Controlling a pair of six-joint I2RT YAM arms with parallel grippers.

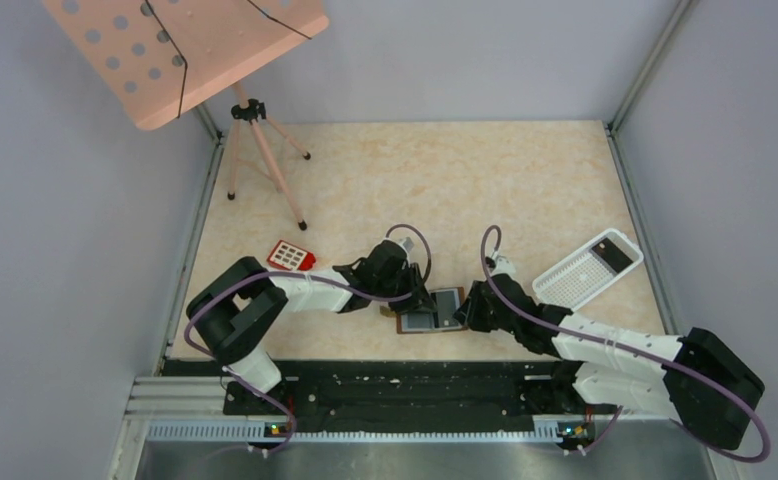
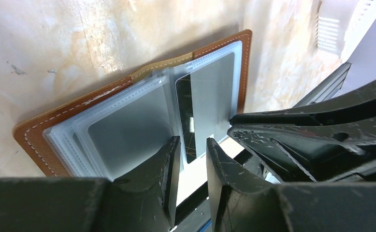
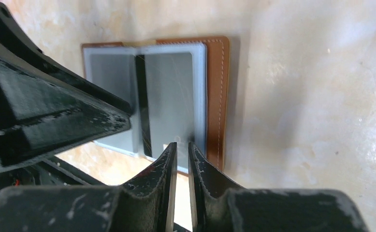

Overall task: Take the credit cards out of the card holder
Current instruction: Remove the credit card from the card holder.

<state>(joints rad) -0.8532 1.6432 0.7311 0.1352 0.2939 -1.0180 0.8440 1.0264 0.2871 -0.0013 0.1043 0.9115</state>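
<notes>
Far left, a pink perforated music stand (image 1: 180,55) leans on its tripod. Just before your left arm lies a red keypad block (image 1: 291,255); its keys are too small to read. Your left gripper (image 2: 193,141) stands over the near edge of the card holder (image 2: 36,140), its fingers a little apart with nothing pinched between them. The holder lies open and flat on the table (image 1: 445,180), brown cover down and clear sleeves up. One sleeve shows a scratched grey card (image 2: 210,96) with a black stripe; no print on it is readable. Your right gripper (image 3: 181,145) sits at the holder's near right edge, fingers almost pressed together; you cannot tell whether they pinch a sleeve. Far right sits a white perforated tray (image 1: 575,275).
</notes>
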